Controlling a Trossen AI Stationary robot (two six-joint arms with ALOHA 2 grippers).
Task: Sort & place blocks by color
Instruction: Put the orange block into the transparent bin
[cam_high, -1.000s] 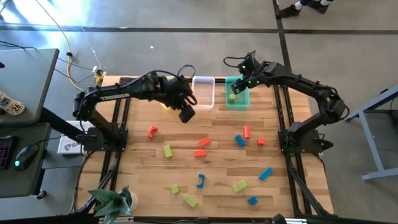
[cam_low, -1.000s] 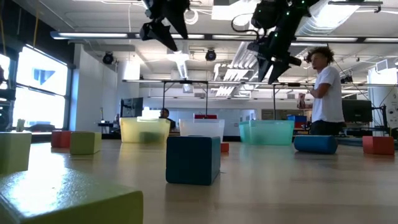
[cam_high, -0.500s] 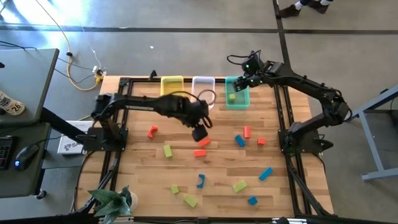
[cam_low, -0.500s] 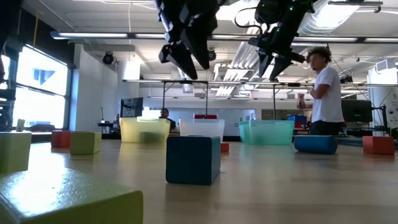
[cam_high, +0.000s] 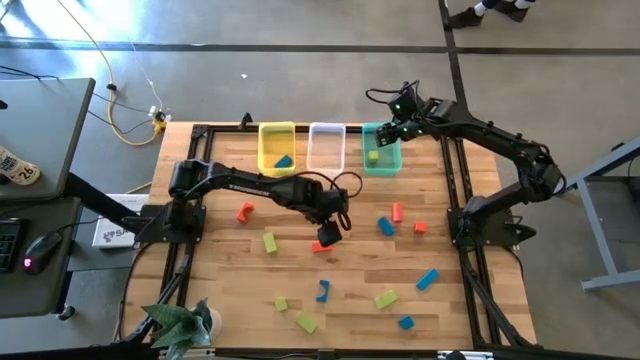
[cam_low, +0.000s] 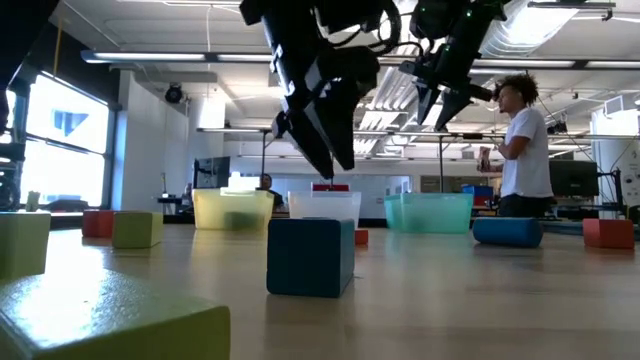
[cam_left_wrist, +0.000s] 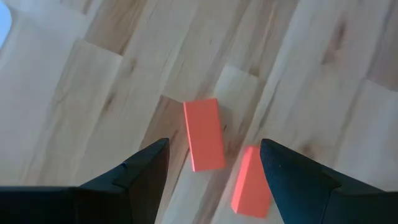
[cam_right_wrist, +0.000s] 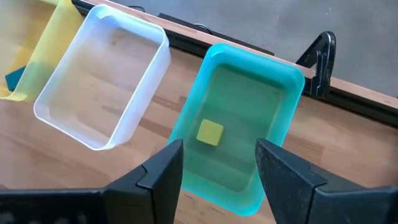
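Note:
Blue, red-orange and yellow-green blocks lie scattered flat on the wooden table (cam_high: 230, 290). My left gripper (cam_high: 327, 235) hangs open, pointing steeply down, over two red-orange blocks near the table's middle. In the left wrist view one of them (cam_left_wrist: 204, 134) lies between the fingers and the other (cam_left_wrist: 250, 182) beside one finger; neither is touched. My right gripper (cam_high: 386, 134) waits open above the teal bin (cam_right_wrist: 283, 81), which holds a yellow-green block (cam_right_wrist: 210, 132). A blue block (cam_high: 284, 161) lies in the yellow bin (cam_high: 264, 135).
The clear bin (cam_high: 326, 133) stands between the yellow and teal bins at the far edge. Loose blocks: a red arch (cam_high: 245, 211), a yellow-green one (cam_high: 270, 242), a blue one (cam_high: 386, 226), more toward the near edge. A person (cam_low: 520, 150) stands behind the table.
My left gripper has swung from beside the bins at the far edge toward the table's middle and has come down, staying open, until it hangs over the two red-orange blocks. The arm no longer covers the yellow bin.

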